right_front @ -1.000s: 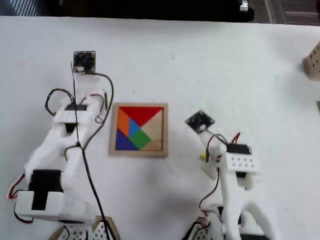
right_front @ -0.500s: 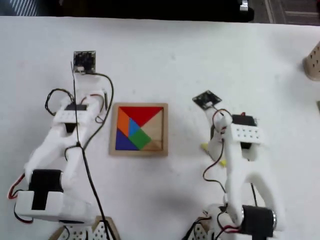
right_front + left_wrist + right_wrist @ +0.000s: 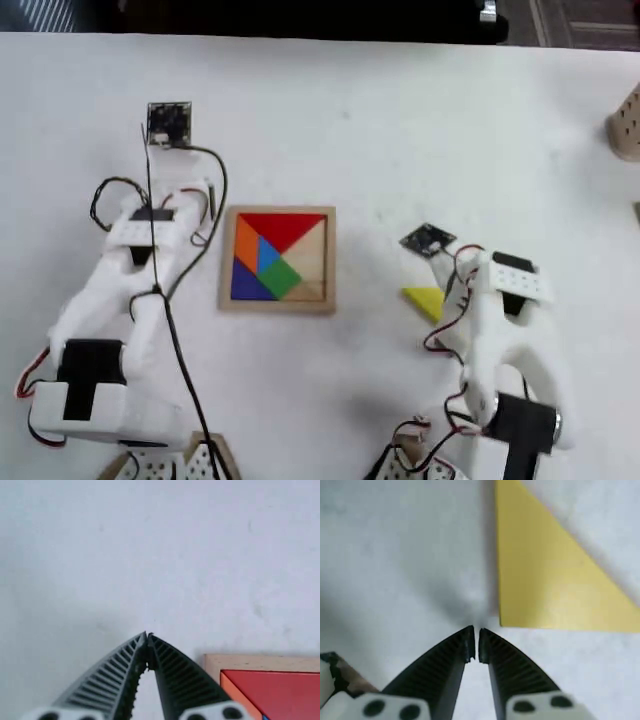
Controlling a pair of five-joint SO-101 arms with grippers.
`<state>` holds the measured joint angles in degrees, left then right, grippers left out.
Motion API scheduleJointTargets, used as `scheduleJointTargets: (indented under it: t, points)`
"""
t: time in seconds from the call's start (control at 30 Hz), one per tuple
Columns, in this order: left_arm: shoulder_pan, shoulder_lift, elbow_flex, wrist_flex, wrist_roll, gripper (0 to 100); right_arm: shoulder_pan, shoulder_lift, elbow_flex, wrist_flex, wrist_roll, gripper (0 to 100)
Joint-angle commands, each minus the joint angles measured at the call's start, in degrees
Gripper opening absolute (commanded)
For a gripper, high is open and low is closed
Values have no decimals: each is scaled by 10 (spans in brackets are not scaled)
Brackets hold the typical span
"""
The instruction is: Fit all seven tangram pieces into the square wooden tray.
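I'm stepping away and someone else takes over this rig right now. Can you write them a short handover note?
Left gripper: shut, empty, over the table by a corner of the tray.
Right gripper: shut, empty, tips just beside a corner of the yellow triangle.
Done: red triangle, orange piece, light blue piece, dark blue piece and green piece lie in the tray.
Left: the tray's right part shows bare wood, and the yellow triangle lies on the table to its right.
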<state>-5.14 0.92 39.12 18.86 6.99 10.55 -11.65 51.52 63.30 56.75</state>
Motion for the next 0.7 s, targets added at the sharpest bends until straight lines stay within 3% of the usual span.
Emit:
scheduleJointTargets:
  t: [0.0,0.4,0.67]
  points:
    - [-3,-8,-35,-11,-5,24,-39,25,-47,-22,-51,22]
    - [-3,-8,-36,-11,-5,24,-104,264,-352,-3,-179,22]
    - [-3,-8,-37,-11,-5,24,-105,285,-502,73,-212,22]
